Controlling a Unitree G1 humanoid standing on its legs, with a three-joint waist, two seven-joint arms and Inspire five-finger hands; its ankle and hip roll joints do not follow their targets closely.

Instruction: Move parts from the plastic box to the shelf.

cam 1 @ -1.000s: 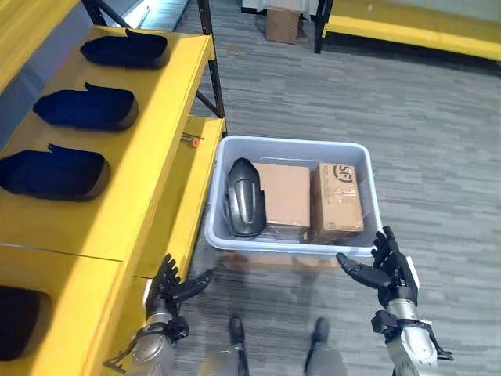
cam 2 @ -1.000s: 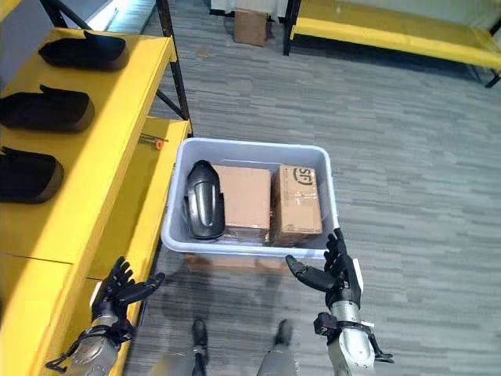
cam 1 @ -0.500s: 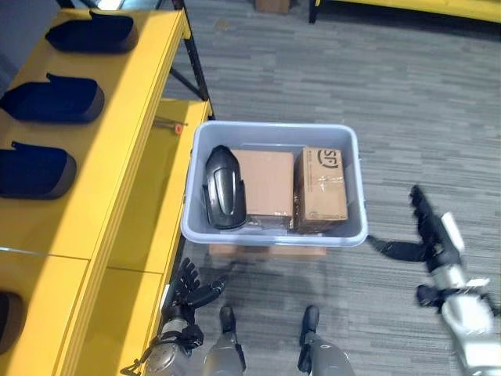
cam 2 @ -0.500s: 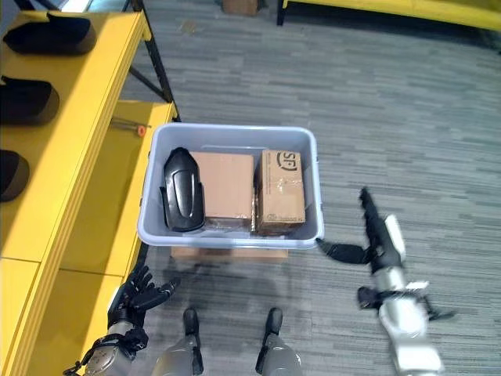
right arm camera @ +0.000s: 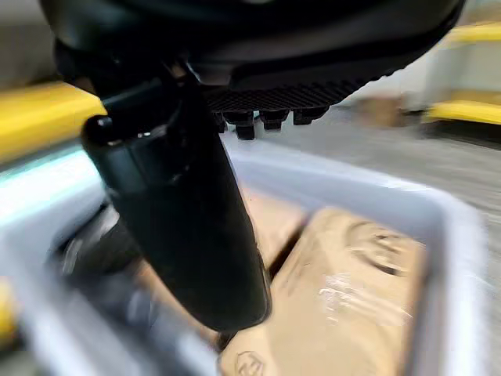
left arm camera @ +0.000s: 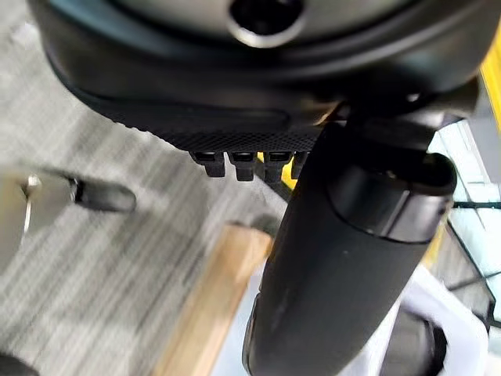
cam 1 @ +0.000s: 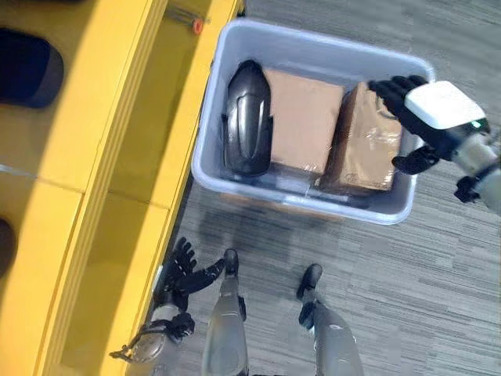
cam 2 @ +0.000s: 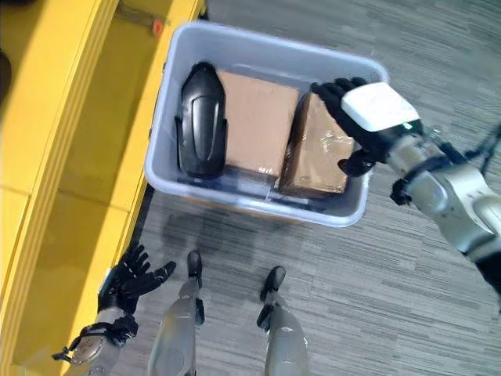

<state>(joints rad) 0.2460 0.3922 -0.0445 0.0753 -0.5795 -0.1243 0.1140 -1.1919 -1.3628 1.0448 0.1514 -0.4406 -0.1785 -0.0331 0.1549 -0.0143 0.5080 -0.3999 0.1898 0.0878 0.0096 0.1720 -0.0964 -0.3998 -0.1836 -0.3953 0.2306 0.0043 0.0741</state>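
Grey striped carpet floor [cam 1: 438, 298], wooden board [left arm camera: 207, 301] under the bin

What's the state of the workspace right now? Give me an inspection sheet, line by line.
Surface: grey carpet floor; the bin stands on a raised wooden board beside the yellow shelf.
Job's things: black part lies in the bin's left end; two cardboard boxes, the middle box and the right box, lie beside it. Another dark part sits on the shelf.
Clutter: small orange-tipped item on the lower shelf.
Hands: right hand open, over the right box; contact cannot be told. Left hand open, low by the shelf, holding nothing.
Cables: nothing seen.
Surroundings: another yellow shelf and a cardboard box in the background.
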